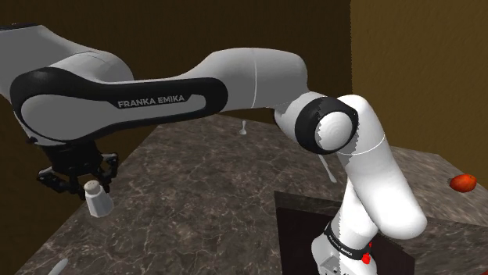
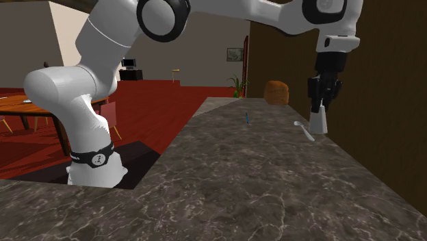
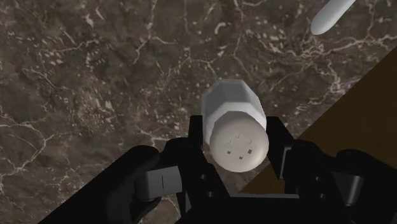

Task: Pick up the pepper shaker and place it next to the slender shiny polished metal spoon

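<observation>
Jaws spread to the width of a white pepper shaker (image 3: 232, 108) clasp its upper part from both sides. The black fingers (image 3: 278, 149) lie against the flanks of the round, holed cap, with no gap to be seen in the wrist view. The all-black gripper (image 1: 90, 186) points straight down at the end of the white arm (image 1: 235, 78), which stretches from its dark stand (image 1: 301, 226) across to the shoulder view's left.

The shaker stands upright beneath the gripper on a dark, veined stone counter (image 2: 260, 185), close to the edge where a brown wall (image 2: 383, 82) runs alongside. Whether its base rests on the stone or hangs just clear of it cannot be told.

A slender pale spoon (image 2: 304, 130) lies flat on the counter just beside the shaker, on the second exterior view's left of it, one end angled toward the shaker's base. Whether the two touch cannot be made out.

Farther along the counter in the second exterior view, a small blue object (image 2: 246, 118) sits well apart from the shaker, and a rounded brown object (image 2: 276, 92) sits at the far end near the wall. In the shoulder view a red object (image 1: 464, 183) shows at the right, well away from the gripper. Beyond the counter, a room with a red floor (image 2: 171, 103) opens out.
</observation>
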Tool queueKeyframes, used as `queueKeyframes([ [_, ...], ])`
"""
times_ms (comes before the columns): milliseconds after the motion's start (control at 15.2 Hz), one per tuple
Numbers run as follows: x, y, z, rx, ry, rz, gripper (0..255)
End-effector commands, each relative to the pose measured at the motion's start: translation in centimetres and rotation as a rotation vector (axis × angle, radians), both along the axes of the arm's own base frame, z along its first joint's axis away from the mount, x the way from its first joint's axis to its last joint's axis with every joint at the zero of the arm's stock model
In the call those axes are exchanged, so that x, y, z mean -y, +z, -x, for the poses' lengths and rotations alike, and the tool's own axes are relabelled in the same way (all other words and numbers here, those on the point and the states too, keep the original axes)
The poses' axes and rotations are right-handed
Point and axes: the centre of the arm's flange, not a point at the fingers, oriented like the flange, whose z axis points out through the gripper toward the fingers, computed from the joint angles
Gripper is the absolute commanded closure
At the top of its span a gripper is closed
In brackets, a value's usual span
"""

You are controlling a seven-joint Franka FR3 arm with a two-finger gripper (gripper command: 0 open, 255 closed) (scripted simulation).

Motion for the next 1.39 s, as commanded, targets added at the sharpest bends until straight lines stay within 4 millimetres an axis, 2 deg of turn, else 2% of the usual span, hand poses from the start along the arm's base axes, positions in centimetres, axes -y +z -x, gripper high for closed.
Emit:
queueKeyframes([
  [0, 0.0, -1.1, 0.2, 0.001, -0.001, 0.000, 255],
  [594, 0.0, -5.9, 0.2, 0.001, -0.001, 0.000, 255],
  [1122, 0.0, -5.9, 0.2, 0.001, -0.001, 0.000, 255],
  [1188, 0.0, -5.9, 0.2, 0.001, -0.001, 0.000, 0],
  [1320, 0.0, -5.9, 0.2, 0.001, -0.001, 0.000, 0],
])
